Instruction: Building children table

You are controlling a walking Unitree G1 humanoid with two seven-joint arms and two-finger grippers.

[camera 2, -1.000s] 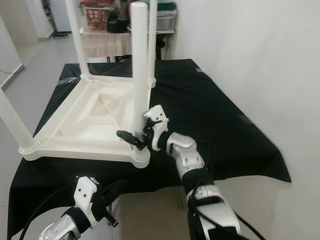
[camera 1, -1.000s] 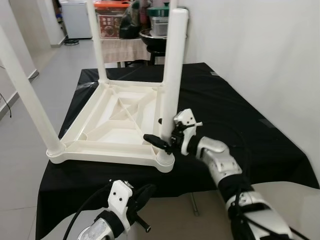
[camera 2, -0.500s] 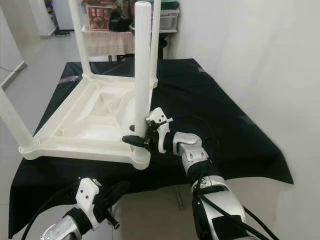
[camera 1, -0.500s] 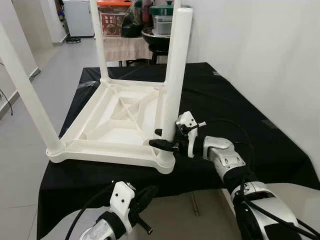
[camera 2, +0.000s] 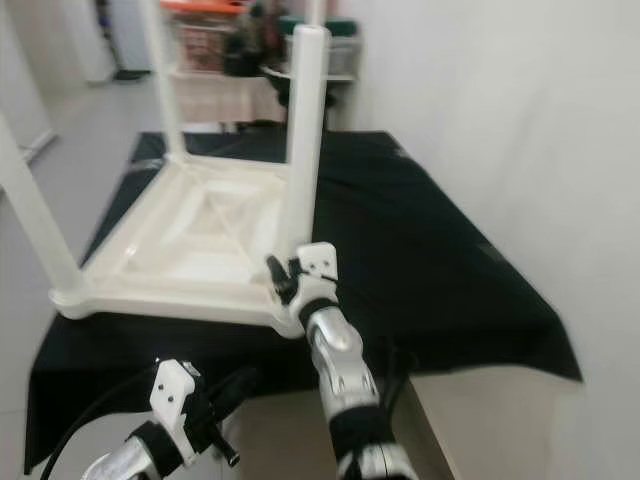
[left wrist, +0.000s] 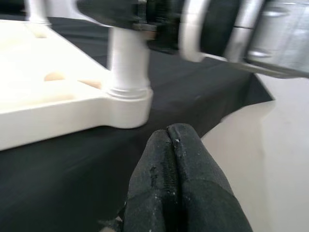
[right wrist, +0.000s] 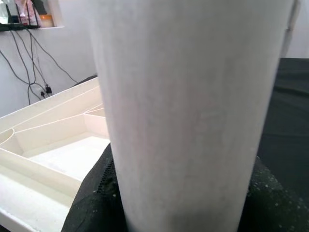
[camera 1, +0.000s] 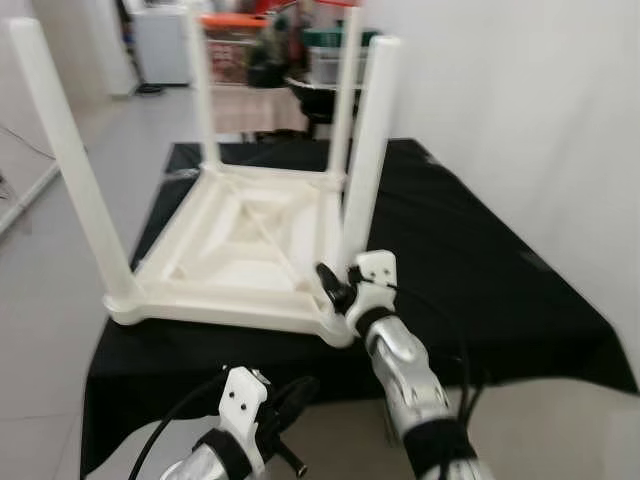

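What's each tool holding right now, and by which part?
Right tool grips the near-right table leg low down, just above its socket in the upturned tabletop. Left tool is shut on nothing.

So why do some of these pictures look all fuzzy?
Both eye views are smeared, most on the shelves behind the white table, so the head camera is likely moving. The left wrist view blurs the arm at the top, yet the left claw looks sharp. The right wrist view sits so near the leg that it looks soft.

A lived-in home: pale tiled floor (camera 1: 60, 260), plain white walls (camera 1: 520, 120), and behind, a cloth-draped side table (camera 1: 250, 100) crowded with lidded pots and storage containers (camera 1: 325, 55).
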